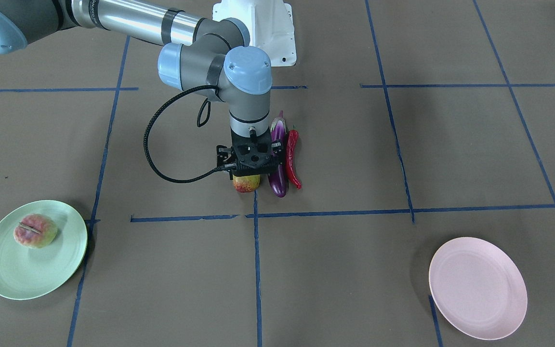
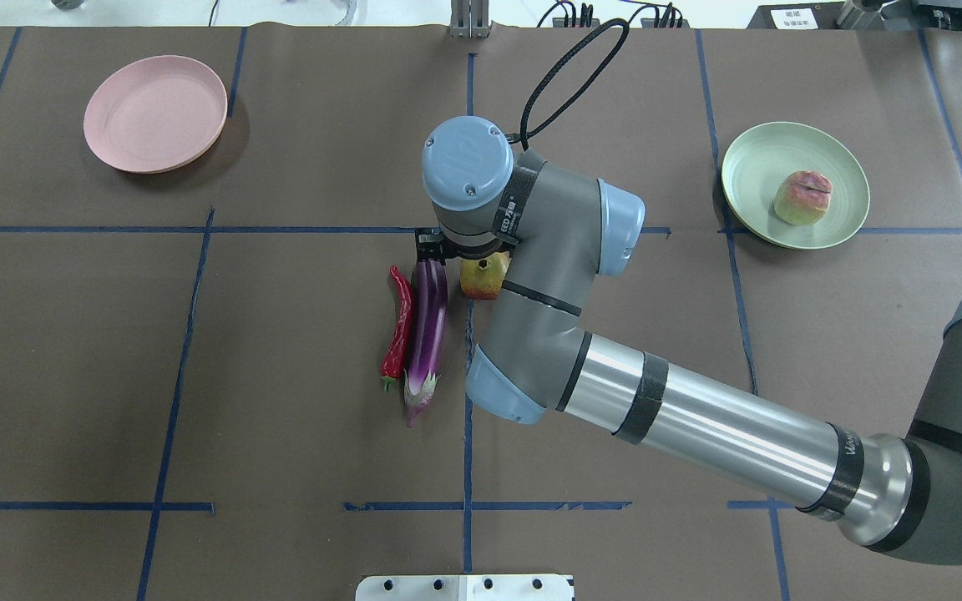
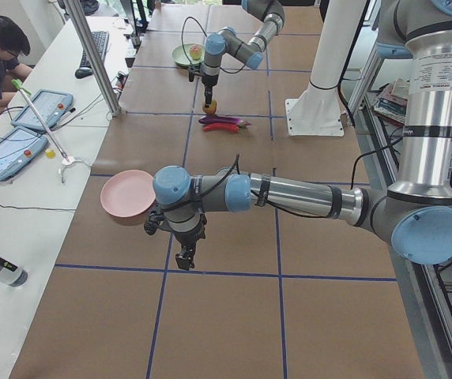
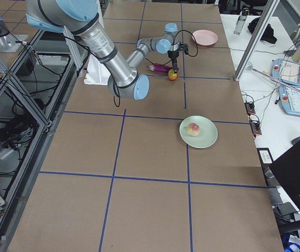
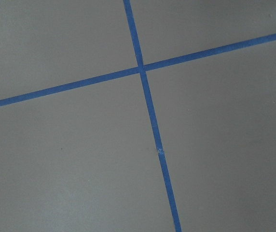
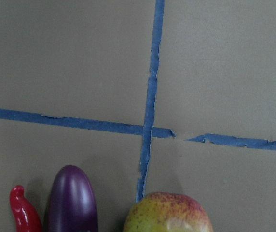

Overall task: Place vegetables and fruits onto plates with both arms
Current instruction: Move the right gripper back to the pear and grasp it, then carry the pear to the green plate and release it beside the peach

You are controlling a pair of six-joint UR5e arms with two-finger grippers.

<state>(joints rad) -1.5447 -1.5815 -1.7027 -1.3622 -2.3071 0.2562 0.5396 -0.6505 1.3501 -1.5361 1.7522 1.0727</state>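
Judged at second fruit pick, with right gripper (image 1: 251, 166) low over pomegranate (image 1: 246, 183) at centre of table (image 1: 354, 270) just beside eggplant (image 1: 278, 180), grip state not discernible, peach (image 1: 35, 231) already on mint-green plate (image 1: 60, 284); probably needs a close clear of the eggplant, then a lift toward that plate.

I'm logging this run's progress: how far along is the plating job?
Done: the peach lies on the green plate. Under way: the right gripper sits right over the pomegranate; I cannot tell whether its fingers grip it. Left to do: the eggplant and chili lie side by side on the table, and the pink plate is empty. The left gripper hangs near that plate.
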